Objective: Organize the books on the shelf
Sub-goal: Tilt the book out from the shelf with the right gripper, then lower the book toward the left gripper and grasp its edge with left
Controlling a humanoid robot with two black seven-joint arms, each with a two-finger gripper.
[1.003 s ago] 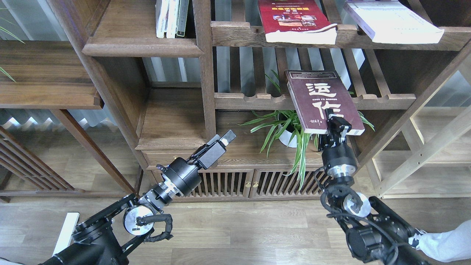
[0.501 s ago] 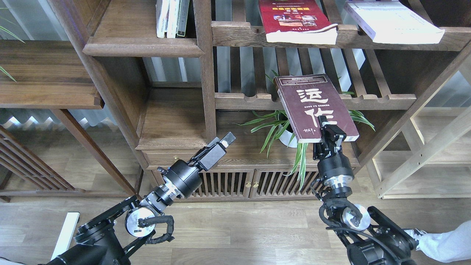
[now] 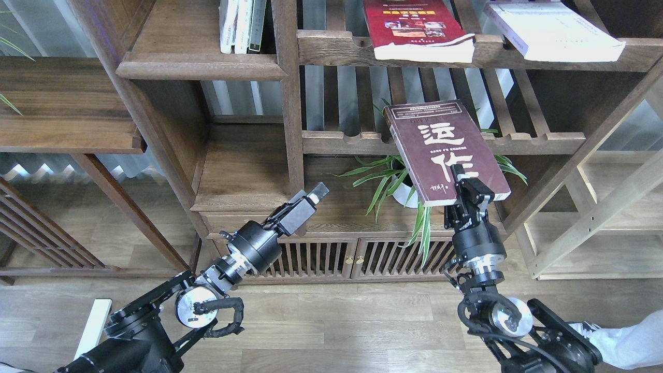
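You have one view only, from the robot's head, looking forward and down at the dark wood bookcase [image 3: 290,103] from close range. Its upper shelves run off the top edge, the floor fills the bottom, and both arms enter from the lower corners.

A potted plant [image 3: 409,181] with long green leaves stands in a white pot at centre. Slatted cabinet doors [image 3: 331,259] with two brass knobs sit at 6 o'clock from it. Wood-plank floor [image 3: 336,321] fills the bottom.
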